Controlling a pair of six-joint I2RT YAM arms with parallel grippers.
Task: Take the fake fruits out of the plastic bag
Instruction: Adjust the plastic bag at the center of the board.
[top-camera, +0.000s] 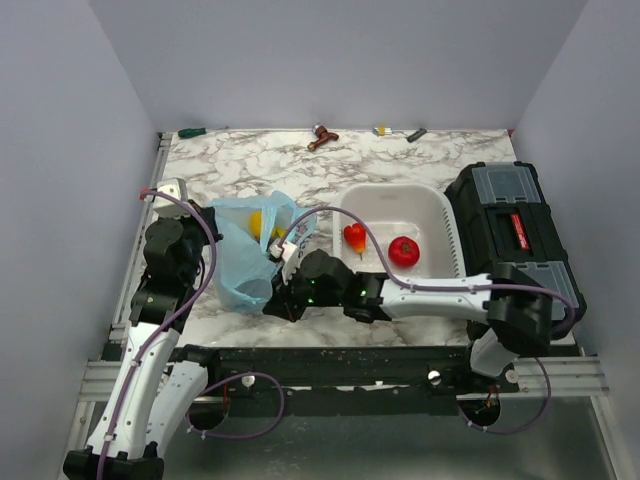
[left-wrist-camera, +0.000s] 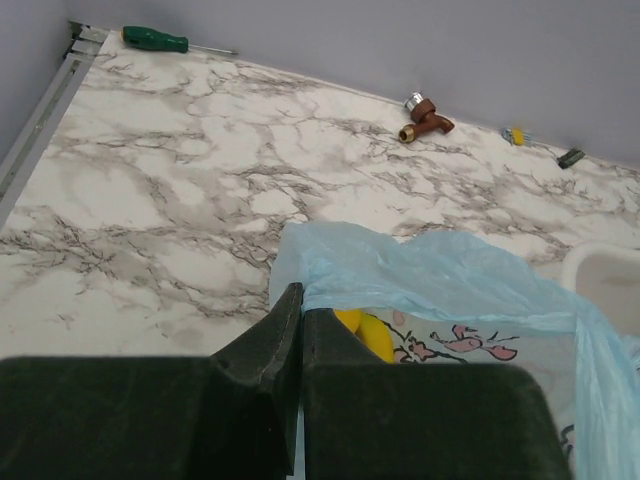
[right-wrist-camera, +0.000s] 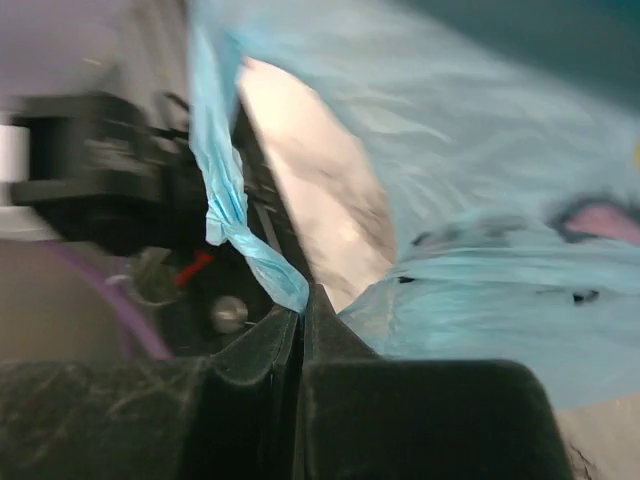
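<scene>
The light-blue plastic bag (top-camera: 240, 255) with a pink cartoon print lies left of centre on the marble table. A yellow fruit (top-camera: 257, 222) shows in its open top, and also in the left wrist view (left-wrist-camera: 368, 332); I cannot tell whether it is the banana or the lemon. The grape bunch is hidden. My left gripper (top-camera: 215, 228) is shut on the bag's far-left edge (left-wrist-camera: 340, 262). My right gripper (top-camera: 272, 300) is shut on a twisted strip of the bag (right-wrist-camera: 232, 215) at its near end, with the bag's body (right-wrist-camera: 500, 290) beside the fingers.
A white basket (top-camera: 437, 205) right of the bag holds a red tomato (top-camera: 404, 251) and a red heart-shaped fruit (top-camera: 354, 237). A black toolbox (top-camera: 510, 225) stands at the right. A green screwdriver (top-camera: 190, 132), a brass fitting (top-camera: 322, 137) and small parts (top-camera: 382, 131) lie along the back wall.
</scene>
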